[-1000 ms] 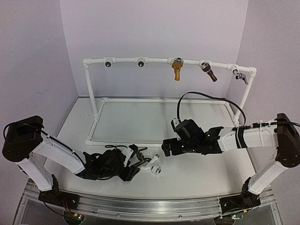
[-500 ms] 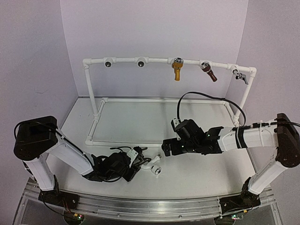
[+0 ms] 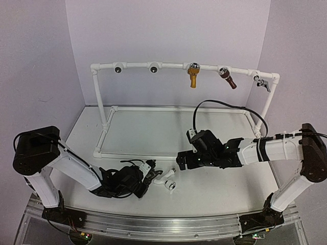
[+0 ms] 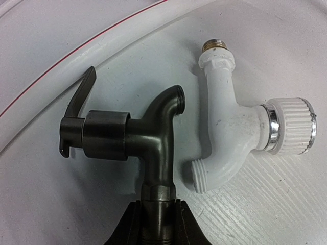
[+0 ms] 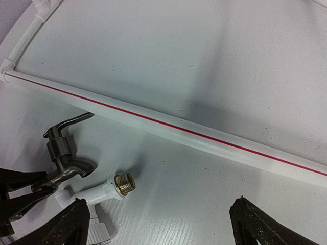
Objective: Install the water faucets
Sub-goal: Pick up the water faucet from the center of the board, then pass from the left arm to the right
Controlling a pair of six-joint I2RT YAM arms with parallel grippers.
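Two-finger left tool (image 4: 156,212): pinching the threaded stem of the black faucet (image 4: 153,138), bottom centre of frame
Black faucet: lying on worktop (image 4: 265,204), lever toward upper left, near white pipe (image 4: 76,66)
White faucet (image 4: 225,127): just right of it, lying flat, knob at right edge
Right tool (image 5: 163,224): spread wide, holding nothing, fingers at bottom corners

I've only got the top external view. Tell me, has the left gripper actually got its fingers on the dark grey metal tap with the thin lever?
Observer: Yes, the left gripper's fingers press both sides of the dark grey metal tap's threaded stem.
Operator: And the white one?
Observer: The white plastic tap with the ribbed round knob lies alongside, a narrow gap between them.
Operator: Right side?
Observer: The right gripper is open, facing the red-striped white pipe.
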